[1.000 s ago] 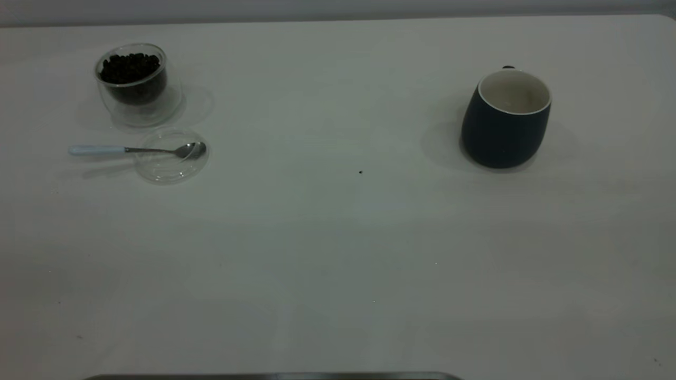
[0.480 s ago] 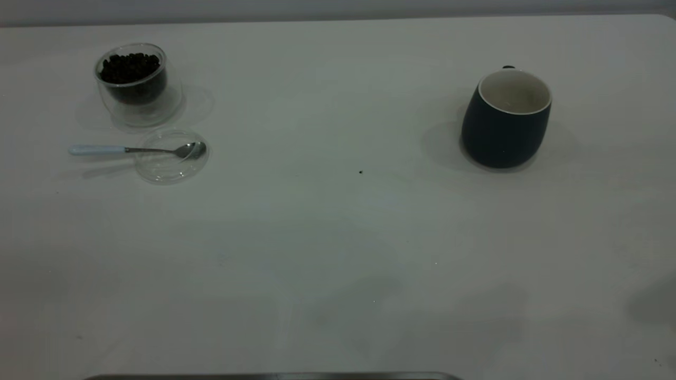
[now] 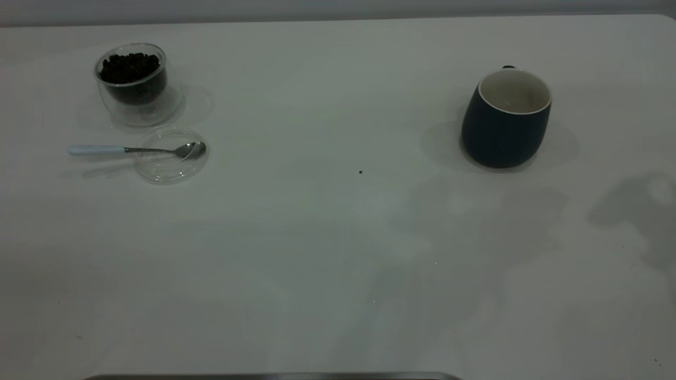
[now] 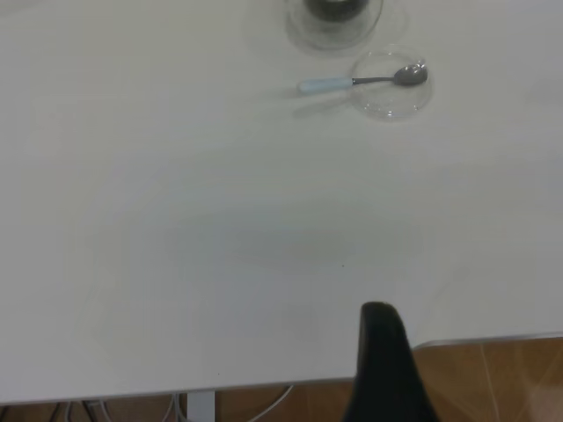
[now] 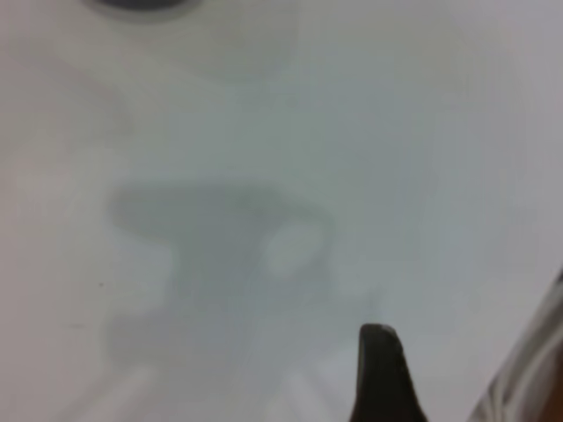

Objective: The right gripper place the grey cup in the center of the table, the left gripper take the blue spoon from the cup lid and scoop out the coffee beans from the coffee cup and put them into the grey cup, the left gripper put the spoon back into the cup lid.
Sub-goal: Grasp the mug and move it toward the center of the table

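Note:
The grey cup stands upright and empty at the table's right, its handle turned to the far side. The coffee cup, full of coffee beans, stands at the far left. In front of it lies the cup lid, with the blue spoon resting bowl-in-lid and handle pointing left. They also show in the left wrist view: spoon, lid. Neither gripper shows in the exterior view. A black part of my left gripper is over the table's near edge. My right gripper hovers over bare table.
Arm shadows lie on the table's near right, in front of the grey cup. A tiny dark speck sits mid-table. The table's edge and a wooden floor show in the left wrist view.
The shadows on the near right of the table have grown and spread towards the grey cup. The cups, lid and spoon have not moved.

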Tool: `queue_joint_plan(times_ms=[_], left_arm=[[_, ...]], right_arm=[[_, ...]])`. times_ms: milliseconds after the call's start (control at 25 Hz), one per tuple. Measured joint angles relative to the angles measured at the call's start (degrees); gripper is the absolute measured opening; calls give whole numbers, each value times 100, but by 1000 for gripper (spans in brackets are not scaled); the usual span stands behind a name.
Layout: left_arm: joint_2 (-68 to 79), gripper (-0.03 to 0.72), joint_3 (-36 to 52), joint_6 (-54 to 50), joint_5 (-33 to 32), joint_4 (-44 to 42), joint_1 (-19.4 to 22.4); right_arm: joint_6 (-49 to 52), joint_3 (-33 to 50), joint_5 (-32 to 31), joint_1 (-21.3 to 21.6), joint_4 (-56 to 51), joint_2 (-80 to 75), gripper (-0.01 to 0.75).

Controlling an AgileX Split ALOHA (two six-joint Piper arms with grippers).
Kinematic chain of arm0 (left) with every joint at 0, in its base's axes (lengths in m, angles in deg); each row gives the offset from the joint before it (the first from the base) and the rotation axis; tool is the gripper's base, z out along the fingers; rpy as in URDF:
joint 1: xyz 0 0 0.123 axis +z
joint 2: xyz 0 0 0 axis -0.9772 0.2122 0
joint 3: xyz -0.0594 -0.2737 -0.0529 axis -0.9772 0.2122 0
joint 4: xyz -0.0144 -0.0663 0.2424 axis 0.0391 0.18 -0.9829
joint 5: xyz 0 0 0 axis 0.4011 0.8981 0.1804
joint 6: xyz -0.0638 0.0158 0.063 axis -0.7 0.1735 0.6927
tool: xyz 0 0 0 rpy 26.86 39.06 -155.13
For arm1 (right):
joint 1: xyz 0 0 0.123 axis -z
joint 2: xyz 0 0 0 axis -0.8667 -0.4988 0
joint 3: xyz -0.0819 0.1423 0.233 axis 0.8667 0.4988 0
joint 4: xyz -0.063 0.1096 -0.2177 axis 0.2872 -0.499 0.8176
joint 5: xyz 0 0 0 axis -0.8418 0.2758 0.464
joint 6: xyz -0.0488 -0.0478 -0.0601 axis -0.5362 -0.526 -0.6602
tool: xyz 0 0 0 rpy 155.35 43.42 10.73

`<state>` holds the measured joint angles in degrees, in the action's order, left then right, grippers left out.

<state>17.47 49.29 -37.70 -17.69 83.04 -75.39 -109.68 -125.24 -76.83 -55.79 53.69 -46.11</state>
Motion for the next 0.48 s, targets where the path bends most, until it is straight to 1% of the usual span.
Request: queue_joint_plan(times_ms=[120,320,480], left_arm=[[0,569,0,0,0,0,0],[0,569,0,0,0,0,0],[0,569,0,0,0,0,1]], right_arm=[[-295,-617,-241,-35,0,-754,459],[-1032,-1585,-423,-269,0,-1850,459],[-1284,-2344,-625,-298,0,-2718,459]])
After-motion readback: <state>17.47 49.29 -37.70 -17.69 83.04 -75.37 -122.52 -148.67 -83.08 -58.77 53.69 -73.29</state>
